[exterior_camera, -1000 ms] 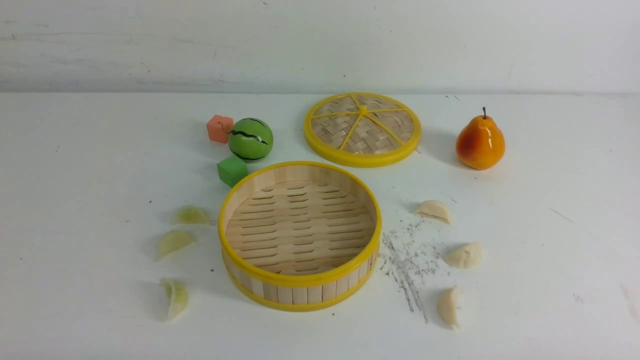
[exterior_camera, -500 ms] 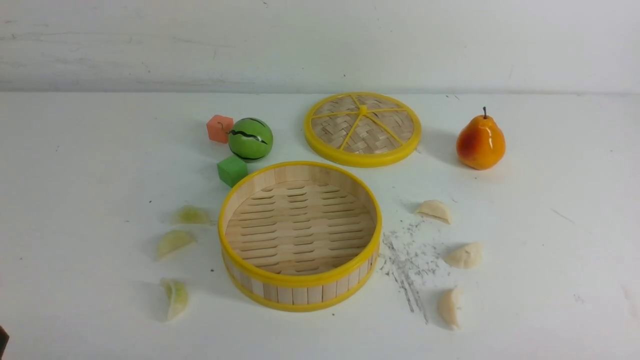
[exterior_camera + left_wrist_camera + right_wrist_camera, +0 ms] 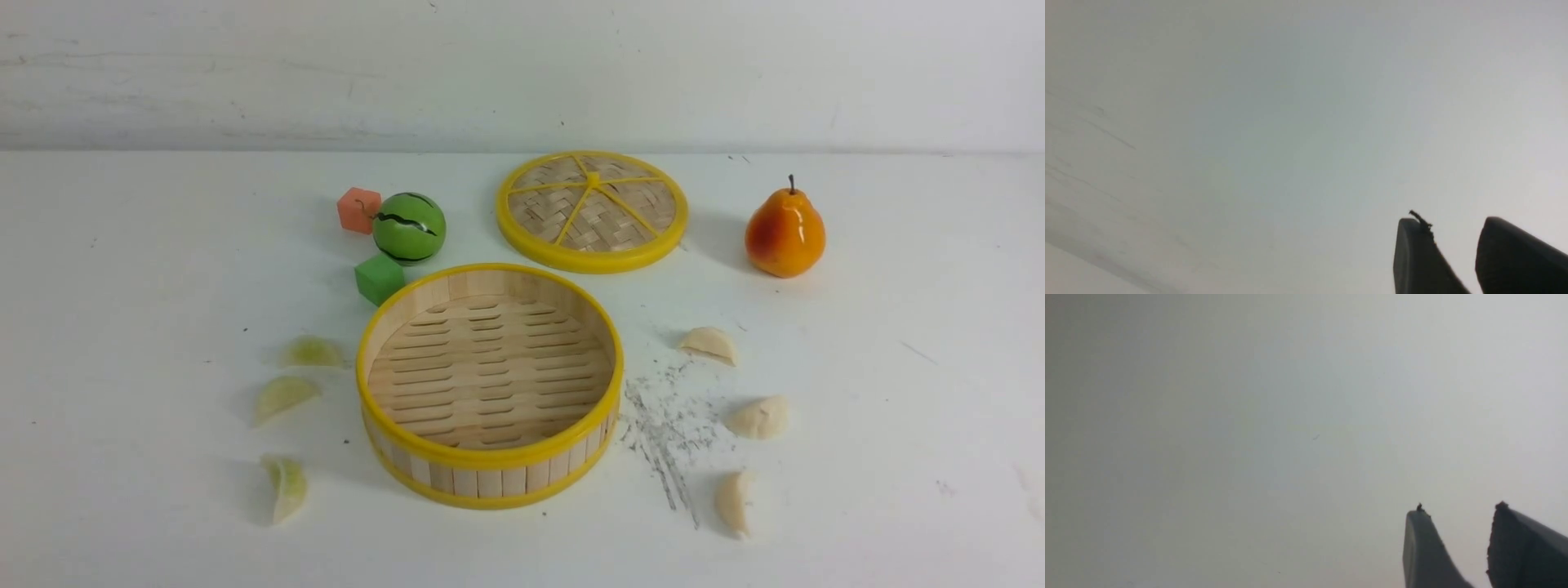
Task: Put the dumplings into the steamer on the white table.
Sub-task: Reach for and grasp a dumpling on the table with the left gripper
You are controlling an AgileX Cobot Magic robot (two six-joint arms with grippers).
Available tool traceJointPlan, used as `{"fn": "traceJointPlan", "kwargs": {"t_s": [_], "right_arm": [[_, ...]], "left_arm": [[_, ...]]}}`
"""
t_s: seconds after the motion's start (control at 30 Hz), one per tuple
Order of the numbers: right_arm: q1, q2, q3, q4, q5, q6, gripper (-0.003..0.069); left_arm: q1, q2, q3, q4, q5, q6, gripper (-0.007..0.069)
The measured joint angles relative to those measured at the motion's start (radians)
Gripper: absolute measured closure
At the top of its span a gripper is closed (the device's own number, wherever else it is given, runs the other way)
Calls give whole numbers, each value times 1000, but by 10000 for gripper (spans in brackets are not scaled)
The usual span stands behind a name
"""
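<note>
The steamer (image 3: 490, 469) stands empty at the middle of the white table (image 3: 122, 286). Three pale yellow-green dumplings lie to its left: one (image 3: 311, 352), one (image 3: 282, 394) and one (image 3: 286, 487). Three cream-white dumplings lie to its right: one (image 3: 709, 343), one (image 3: 759, 417) and one (image 3: 732, 501). Neither gripper shows in the front view. My left gripper (image 3: 1453, 222) is open and empty over bare white surface. My right gripper (image 3: 1457, 510) is open and empty over bare white surface too.
A flat woven lid (image 3: 592, 210) with yellow rim lies behind the steamer. A green striped ball (image 3: 409, 228), an orange cube (image 3: 359, 210) and a green cube (image 3: 379, 278) sit at the back left. A pear (image 3: 784, 233) stands at the back right. Grey scratch marks (image 3: 665, 433) lie right of the steamer.
A dark part that showed at the front view's lower left corner half a second ago is out of view now. The objects on the table have not moved.
</note>
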Motion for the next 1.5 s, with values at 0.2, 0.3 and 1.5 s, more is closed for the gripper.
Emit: {"fn": "traceJointPlan", "kwargs": {"t_s": [0.2,0.3,1.5], "right_arm": [[0,0,-69,7,36,84,501],[0,0,-182,7,131,27,625],[44,766,-484,763,1258,-1138,663]], "left_arm": [[0,0,-151,104,145,-201,475],[0,11,-329,217,317,-197,579],[-79,1359,-875,-397,1196,606,637]]}}
